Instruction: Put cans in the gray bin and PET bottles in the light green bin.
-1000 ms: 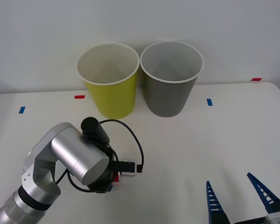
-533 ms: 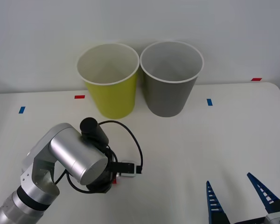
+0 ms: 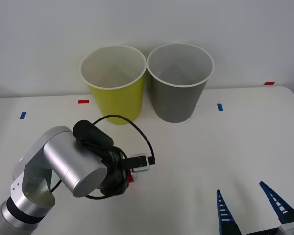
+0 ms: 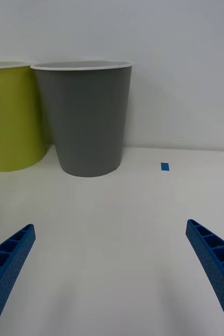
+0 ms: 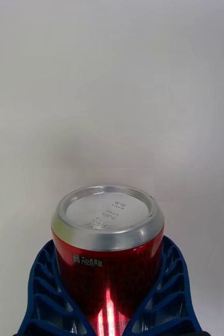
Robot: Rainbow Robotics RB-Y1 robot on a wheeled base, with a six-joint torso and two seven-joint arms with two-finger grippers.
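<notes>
In the left wrist view a small red can (image 5: 109, 247) with a silver end sits between my left gripper's (image 5: 109, 294) blue fingers (image 5: 43, 294), which are shut on its sides. From the front, the left arm's silver wrist covers the gripper, and only a sliver of the red can (image 3: 131, 178) peeks out beside it, in front of the bins. The light green bin (image 3: 114, 84) and the gray bin (image 3: 179, 82) stand side by side at the back of the table. My right gripper (image 3: 254, 208) waits open at the near right, fingers (image 4: 9, 262) spread wide.
The white table (image 3: 235, 142) carries small blue and red tape marks (image 3: 219, 106) near the back edge. A black cable (image 3: 137, 137) loops over the left wrist. Open tabletop lies between the arms and the bins.
The left arm has shifted back and up toward the bins, its wrist turning, carrying the can. The right arm has not moved.
</notes>
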